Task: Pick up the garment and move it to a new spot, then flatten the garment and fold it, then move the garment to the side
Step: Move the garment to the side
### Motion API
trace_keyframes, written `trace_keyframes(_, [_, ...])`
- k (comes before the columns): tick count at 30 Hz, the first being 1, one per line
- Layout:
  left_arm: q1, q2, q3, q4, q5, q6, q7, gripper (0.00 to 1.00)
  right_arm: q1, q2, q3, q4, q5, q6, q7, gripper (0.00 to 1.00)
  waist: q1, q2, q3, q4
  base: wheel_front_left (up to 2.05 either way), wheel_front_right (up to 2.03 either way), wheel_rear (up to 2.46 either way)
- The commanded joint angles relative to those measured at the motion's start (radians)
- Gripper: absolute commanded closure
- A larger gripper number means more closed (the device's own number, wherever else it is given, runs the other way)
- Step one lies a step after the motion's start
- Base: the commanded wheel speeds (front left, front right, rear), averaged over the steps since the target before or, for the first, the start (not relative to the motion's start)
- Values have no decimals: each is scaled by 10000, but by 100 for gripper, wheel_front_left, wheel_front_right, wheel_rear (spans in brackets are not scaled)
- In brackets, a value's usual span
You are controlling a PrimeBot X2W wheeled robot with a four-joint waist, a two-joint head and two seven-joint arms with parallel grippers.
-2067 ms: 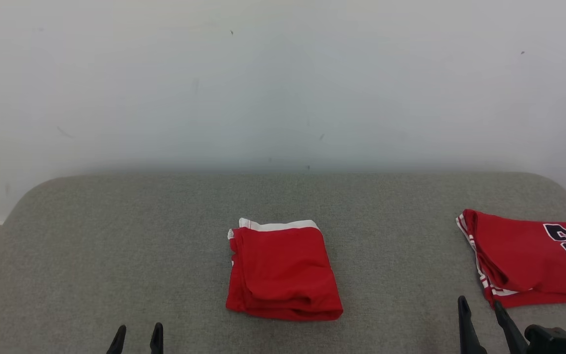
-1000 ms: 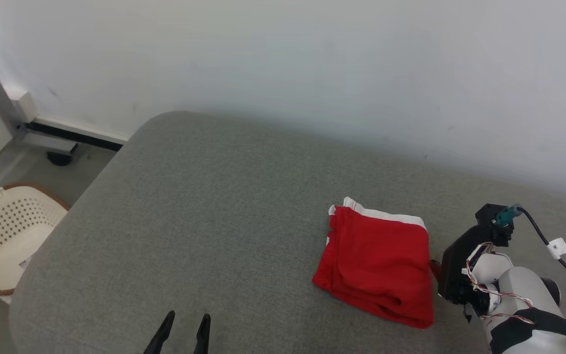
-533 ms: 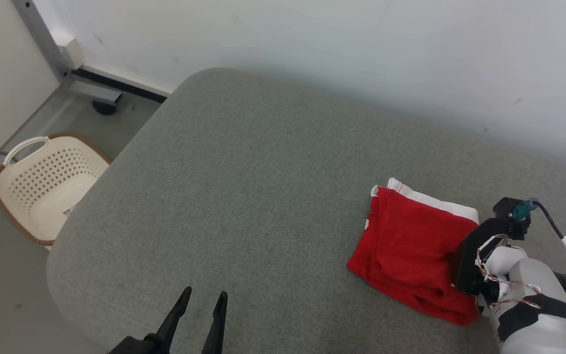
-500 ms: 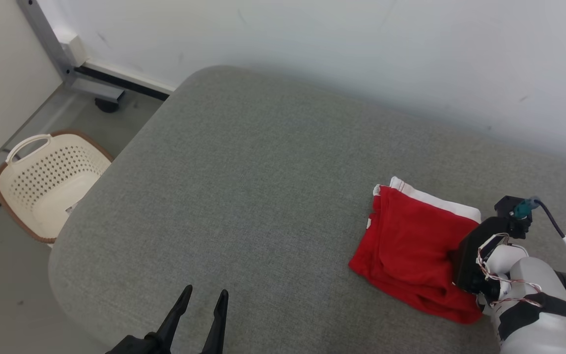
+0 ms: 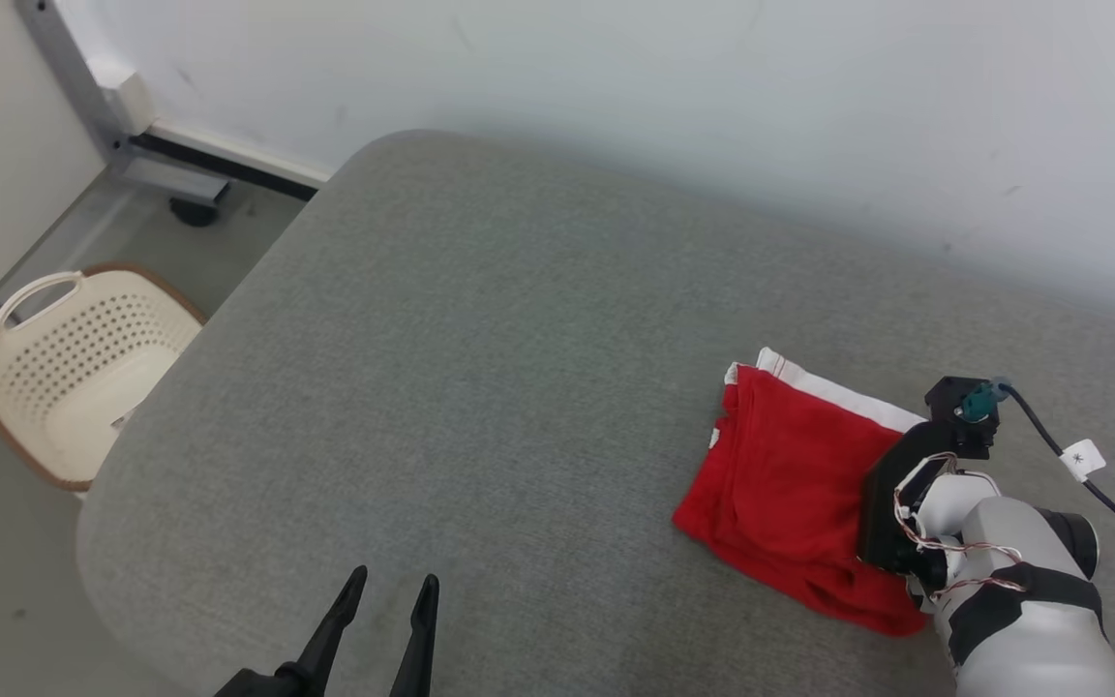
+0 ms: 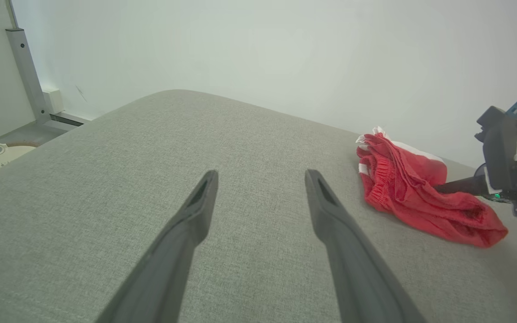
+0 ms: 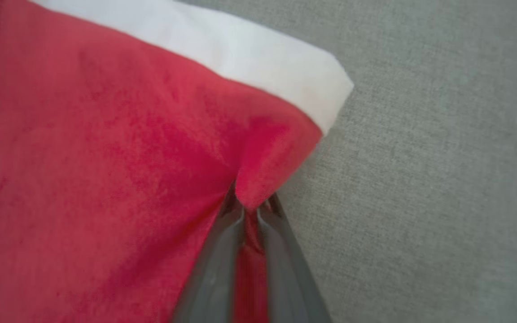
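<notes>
You can see the red folded garment (image 5: 790, 494) with a white band lying on the right part of the grey fabric cushion (image 5: 519, 339), near the edge close to the robot. The right gripper (image 7: 249, 202) has its two dark fingers pressed together on the garment's right edge, just below the white band. A small ridge of red cloth is pinched between the tips and stands up a little. One second ago the right wrist stood just beside that edge; now it lies over it, and the cloth there is gathered. The rest of the garment rests on the cushion as before.

The left gripper (image 5: 391, 586) hovers over the bare cushion at the lower left, fingers spread wide and holding nothing, the same as earlier. The cream perforated plastic basket (image 5: 64, 368) stands on the floor beside the cushion's left end.
</notes>
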Motion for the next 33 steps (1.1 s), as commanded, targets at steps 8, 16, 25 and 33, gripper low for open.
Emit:
trace_keyframes(8, [397, 124, 35, -341, -115, 247, 134, 0, 276, -466, 537, -325, -563, -13, -262, 100, 0, -1, -904, -1753, 0, 0, 0])
trace_keyframes(16, [388, 202, -19, -608, -171, 320, 266, 0, -51, -1353, 1649, -254, -200, -13, -72, 100, 0, -1, -864, -2664, 0, 0, 0])
trace_keyframes(25, [350, 467, -61, -819, -212, 274, 414, 0, -672, -2812, 3725, -561, 781, -11, 357, 100, 0, -1, -345, -3083, 0, 0, 0])
trace_keyframes(33, [50, 635, -213, -956, -241, 168, 499, 0, -994, -4380, 6374, -1143, 2525, -13, 1110, 100, 0, -1, 414, -2902, 0, 0, 0])
